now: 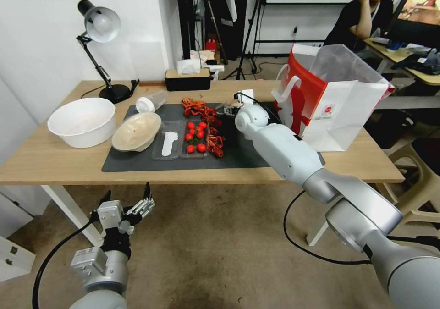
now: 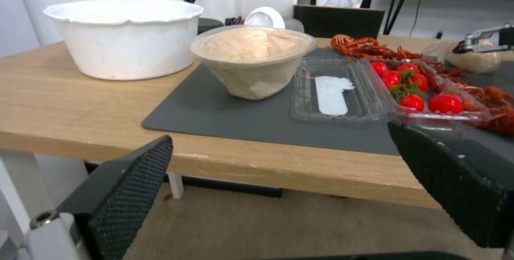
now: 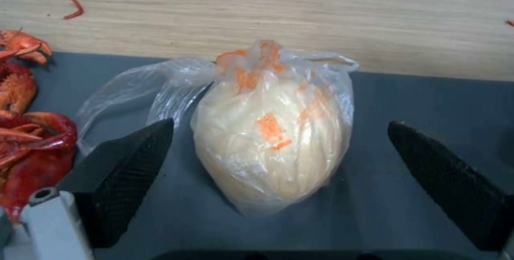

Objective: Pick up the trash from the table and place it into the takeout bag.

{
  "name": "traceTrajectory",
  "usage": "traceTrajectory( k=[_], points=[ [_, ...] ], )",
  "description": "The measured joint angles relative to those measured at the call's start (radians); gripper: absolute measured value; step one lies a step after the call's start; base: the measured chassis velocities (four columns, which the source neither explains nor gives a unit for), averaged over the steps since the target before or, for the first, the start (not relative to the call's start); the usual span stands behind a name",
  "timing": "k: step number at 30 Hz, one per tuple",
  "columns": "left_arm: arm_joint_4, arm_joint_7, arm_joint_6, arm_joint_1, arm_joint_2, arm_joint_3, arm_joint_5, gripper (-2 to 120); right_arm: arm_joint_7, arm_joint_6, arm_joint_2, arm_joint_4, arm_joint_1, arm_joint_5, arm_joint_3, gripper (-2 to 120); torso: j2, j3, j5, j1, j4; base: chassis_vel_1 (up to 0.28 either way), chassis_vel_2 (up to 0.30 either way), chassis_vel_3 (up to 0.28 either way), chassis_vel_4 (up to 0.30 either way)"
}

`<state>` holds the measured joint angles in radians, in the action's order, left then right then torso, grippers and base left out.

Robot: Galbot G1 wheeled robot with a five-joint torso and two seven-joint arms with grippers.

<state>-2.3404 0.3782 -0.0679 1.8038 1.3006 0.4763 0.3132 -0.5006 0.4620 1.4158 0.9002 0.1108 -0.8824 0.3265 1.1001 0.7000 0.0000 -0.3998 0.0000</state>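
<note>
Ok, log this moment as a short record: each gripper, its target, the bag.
right gripper: open over the mat, fingers either side of the beige lump in clear wrap, not closed on it
left gripper: open, below the table edge
takeout bag: upright on the table's right end, mouth open
tan round bowl: on the mat, untouched
</note>
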Motion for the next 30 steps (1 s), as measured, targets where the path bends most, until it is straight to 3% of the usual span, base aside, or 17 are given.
traceTrajectory(
  k=[17,23,25,26,30],
  points=[
    [-0.005,0.0,0.0,0.005,0.0,0.0,-0.002,100,0.043,-0.006,0.0,-0.015,0.004,0.003,-0.004,95,0.0,0.0,0.0001,0.0,0.0,0.0,0.0,0.0,0.0],
    [-0.006,0.0,0.0,0.006,0.001,-0.001,-0.003,100,0.066,-0.013,0.004,-0.036,0.006,0.012,-0.013,78,0.0,0.0,0.0001,0.0,0.0,0.0,0.0,0.0,0.0],
    [-0.006,0.0,0.0,0.006,0.001,-0.001,-0.003,100,0.068,-0.014,0.004,-0.037,0.006,0.013,-0.013,78,0.0,0.0,0.0,0.0,0.0,0.0,0.0,0.0,0.0],
    [-0.006,0.0,0.0,0.006,0.002,-0.001,-0.003,100,0.075,-0.017,0.004,-0.042,0.006,0.018,-0.013,67,0.0,0.0,0.0001,0.0,0.0,0.0,0.0,0.0,0.0],
    [-0.006,0.0,0.0,0.006,0.004,-0.003,-0.005,100,0.087,-0.018,0.004,-0.051,0.006,0.02,-0.014,51,0.0,0.0,0.0,0.0,0.0,0.0,0.0,0.0,0.0]
  ],
)
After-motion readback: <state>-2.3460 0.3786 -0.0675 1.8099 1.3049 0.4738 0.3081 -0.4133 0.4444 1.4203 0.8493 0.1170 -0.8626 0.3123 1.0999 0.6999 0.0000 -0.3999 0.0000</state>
